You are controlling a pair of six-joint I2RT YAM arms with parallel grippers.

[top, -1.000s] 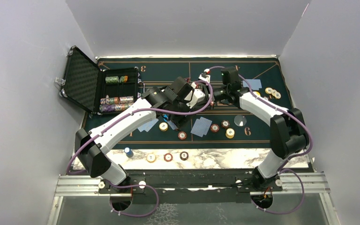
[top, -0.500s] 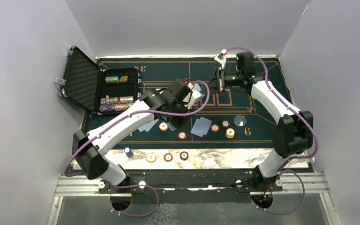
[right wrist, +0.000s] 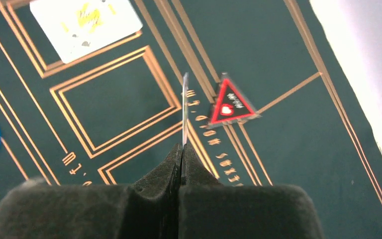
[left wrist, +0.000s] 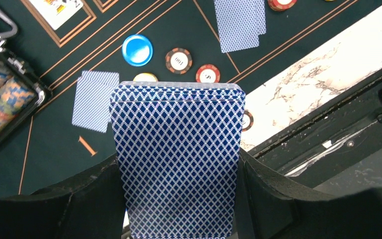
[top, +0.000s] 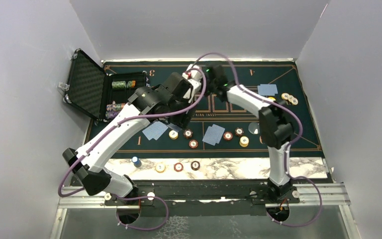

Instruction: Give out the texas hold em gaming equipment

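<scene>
My left gripper [left wrist: 179,172] is shut on a deck of blue-backed cards [left wrist: 178,149], held above the green mat [top: 278,134]. My right gripper [right wrist: 181,149] is shut on a single card [right wrist: 184,107], seen edge-on, just left of the red triangular marker [right wrist: 229,103]. In the top view both grippers, left [top: 181,112] and right [top: 200,75], meet over the mat's far middle. Face-down cards [top: 155,130] [top: 214,134] [top: 267,89] lie on the mat with chips [top: 193,144] [top: 244,141] [top: 288,98]. A blue disc [left wrist: 137,50] and a clear disc [top: 254,127] lie there too.
The open black case [top: 107,92] with chip stacks stands at the far left. A face-up card [right wrist: 85,22] lies in a box on the mat. A blue piece [top: 137,161] and three chips [top: 178,167] sit on the marble strip [top: 238,168]. White walls enclose the table.
My right gripper swung from beside the deck to the far right, then left to the mat's far middle, with the card. My left gripper moved left and farther back with the deck.
</scene>
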